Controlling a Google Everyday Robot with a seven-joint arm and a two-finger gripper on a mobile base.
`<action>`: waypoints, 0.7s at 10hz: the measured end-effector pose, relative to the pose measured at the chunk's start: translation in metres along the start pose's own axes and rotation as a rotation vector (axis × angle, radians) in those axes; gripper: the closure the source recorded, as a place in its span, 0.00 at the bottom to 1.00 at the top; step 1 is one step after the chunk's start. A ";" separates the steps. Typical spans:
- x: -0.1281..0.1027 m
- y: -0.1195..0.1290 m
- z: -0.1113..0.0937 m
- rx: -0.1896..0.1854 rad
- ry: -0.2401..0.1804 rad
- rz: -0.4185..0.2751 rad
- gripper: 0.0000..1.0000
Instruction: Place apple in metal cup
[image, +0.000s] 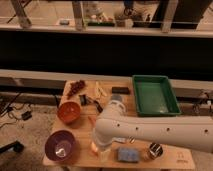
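Gripper (101, 149) is down at the near edge: purple bowl (61, 145) crowds its left, blue block (127, 155) its right, metal cup (155, 150) beyond.

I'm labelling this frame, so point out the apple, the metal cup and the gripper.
apple (93, 146): camera view, visible orange side beside the arm.
metal cup (155, 150): camera view, its shiny body.
gripper (103, 152): camera view, arm's lower end, beside the apple.
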 end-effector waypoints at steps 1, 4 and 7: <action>-0.003 -0.003 0.003 0.003 -0.024 -0.003 0.20; -0.003 -0.010 0.010 0.009 -0.065 0.013 0.20; 0.003 -0.013 0.020 -0.012 -0.102 0.077 0.20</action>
